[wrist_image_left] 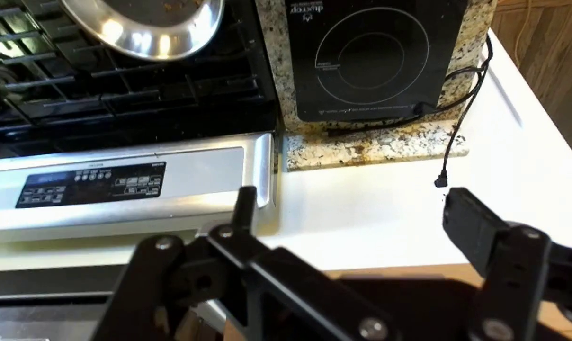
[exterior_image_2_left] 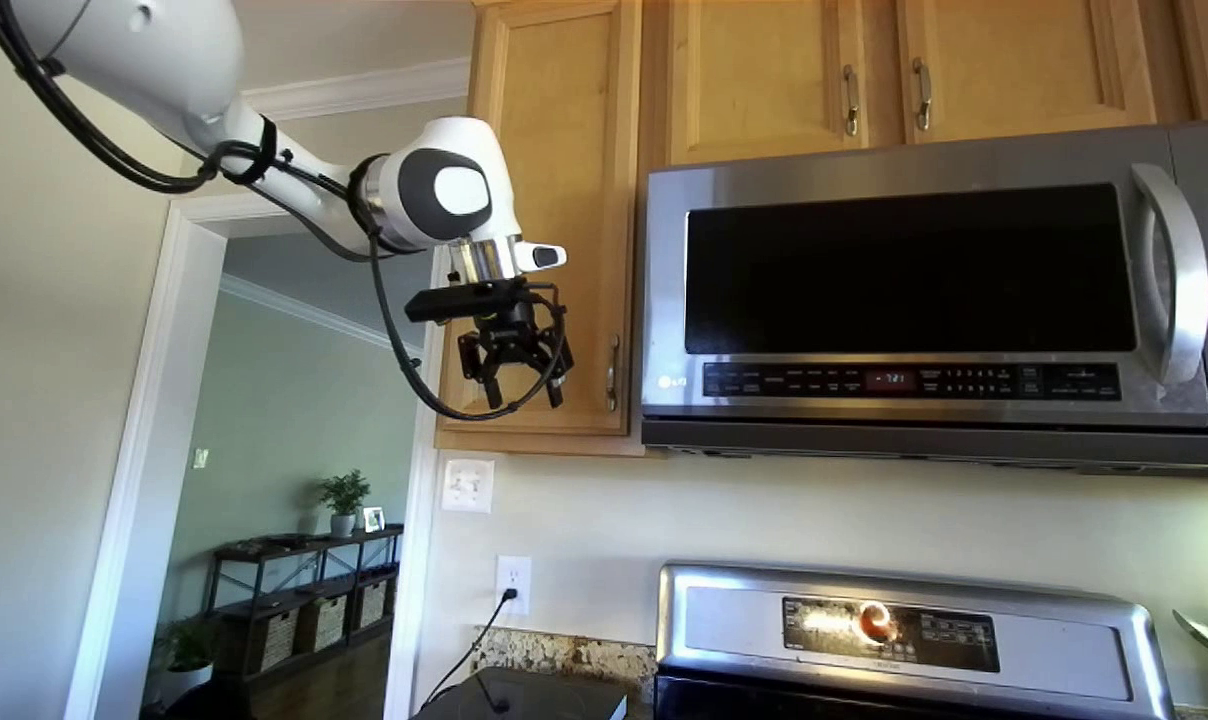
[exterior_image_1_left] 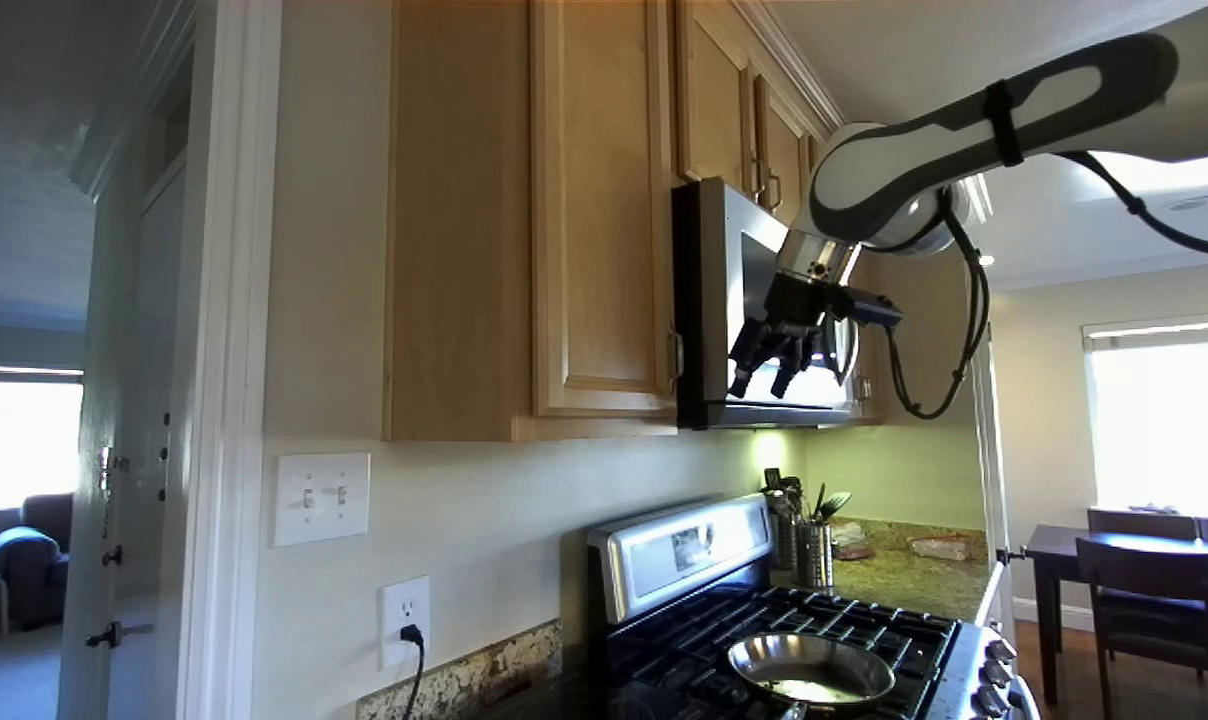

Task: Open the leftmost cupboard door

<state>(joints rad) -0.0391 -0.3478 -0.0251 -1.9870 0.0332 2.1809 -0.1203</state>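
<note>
The leftmost cupboard door, a tall light-oak door with a recessed panel, shows in both exterior views [exterior_image_1_left: 604, 200] [exterior_image_2_left: 569, 150]. It is shut. Its slim silver handle [exterior_image_1_left: 676, 356] [exterior_image_2_left: 613, 373] stands upright near the lower right corner and also shows beside the gripper. My gripper [exterior_image_2_left: 525, 400] points down in front of the lower part of the door, left of the handle in that view. In an exterior view the gripper [exterior_image_1_left: 760, 390] is apart from door and handle. In the wrist view its fingers [wrist_image_left: 351, 199] are wide apart with nothing between them. The door is out of clear sight there.
A steel microwave [exterior_image_2_left: 914, 390] stands right beside the door. Shorter oak doors [exterior_image_2_left: 764, 80] are above it. Below are the stove [exterior_image_2_left: 904, 640] with a pan [exterior_image_1_left: 812, 668], and a black cooktop [wrist_image_left: 376, 61] with a cord. A doorway [exterior_image_2_left: 144, 400] is at the left.
</note>
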